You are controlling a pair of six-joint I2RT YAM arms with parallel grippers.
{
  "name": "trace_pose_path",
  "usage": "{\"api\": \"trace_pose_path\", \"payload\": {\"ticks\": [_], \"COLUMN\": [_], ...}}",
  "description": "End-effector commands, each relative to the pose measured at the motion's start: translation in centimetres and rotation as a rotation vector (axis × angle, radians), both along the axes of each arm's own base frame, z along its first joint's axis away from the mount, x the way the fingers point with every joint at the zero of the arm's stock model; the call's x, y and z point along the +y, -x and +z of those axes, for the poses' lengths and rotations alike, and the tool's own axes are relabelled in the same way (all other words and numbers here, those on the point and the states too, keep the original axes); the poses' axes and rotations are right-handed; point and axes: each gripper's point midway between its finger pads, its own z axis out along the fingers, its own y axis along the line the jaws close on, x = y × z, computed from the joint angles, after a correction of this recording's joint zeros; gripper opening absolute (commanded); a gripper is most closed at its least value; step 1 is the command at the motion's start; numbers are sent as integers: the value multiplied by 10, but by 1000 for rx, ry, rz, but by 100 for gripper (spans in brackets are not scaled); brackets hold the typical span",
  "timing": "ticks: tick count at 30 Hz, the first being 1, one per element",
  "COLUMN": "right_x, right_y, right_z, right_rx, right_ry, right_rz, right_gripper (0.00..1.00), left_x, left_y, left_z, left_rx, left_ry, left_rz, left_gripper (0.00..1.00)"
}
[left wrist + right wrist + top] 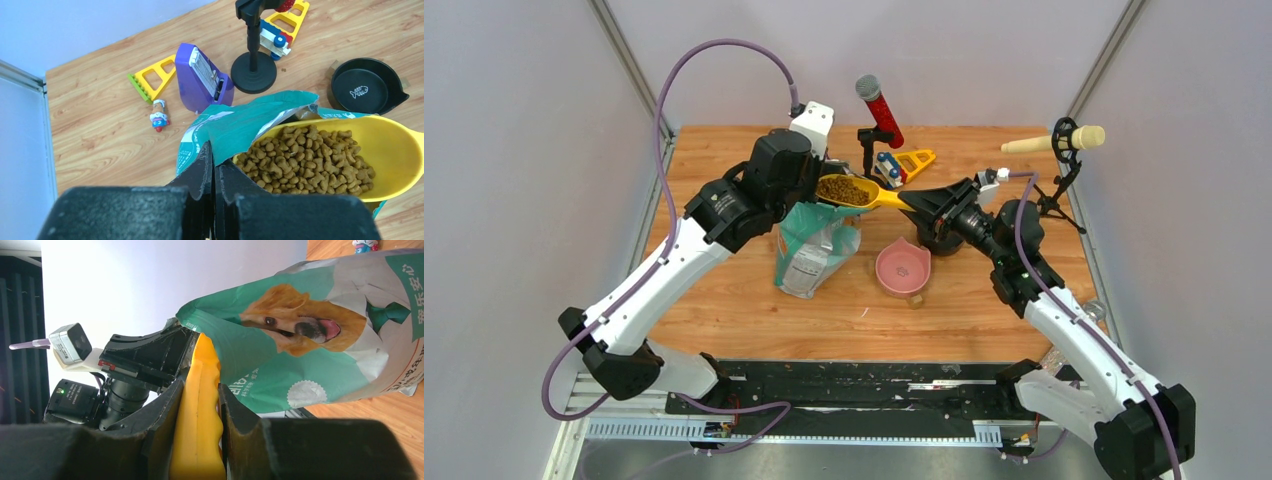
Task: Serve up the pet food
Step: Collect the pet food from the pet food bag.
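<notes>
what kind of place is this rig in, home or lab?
Likely a lab cell, not a home: table boxed in by plain panels, red mic and beige mic on stands, left arm and right arm bolted to a rail.

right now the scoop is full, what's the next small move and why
Probably carry the yellow scoop level from the bag toward the pink bowl. The right claw grips its handle, kibble fills it, the left claw pinches the bag's rim, and the bowl looks empty.
</notes>
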Motion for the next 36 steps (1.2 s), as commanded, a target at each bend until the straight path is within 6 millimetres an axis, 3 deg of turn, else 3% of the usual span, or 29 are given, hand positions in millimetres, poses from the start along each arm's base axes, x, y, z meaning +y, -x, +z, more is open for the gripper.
{"api": "trace_pose_path", "payload": {"ticks": [1,12,17,26,36], "right_x": [-7,-6,-4,-2,-9], "right_y": [-11,-9,-11,-13,-4], "right_z": [1,6,21,15,45], "right_rx": [17,12,-33,-26,-98], "right_ry": [-34,-52,-49,-8,0], "right_rz": [-47,-31,-27,-8,-36], "right_gripper": [0,0,0,0,0], "left_x": [20,34,35,42,48], "left_y": [12,14,15,16,16], "left_z": [64,68,60,60,58], "left_rx": [-161,-178,-154,-154,-159], "left_ry": [158,114,116,116,110], "left_rz": [43,73,91,126,149], "left_gripper": [0,0,0,0,0]}}
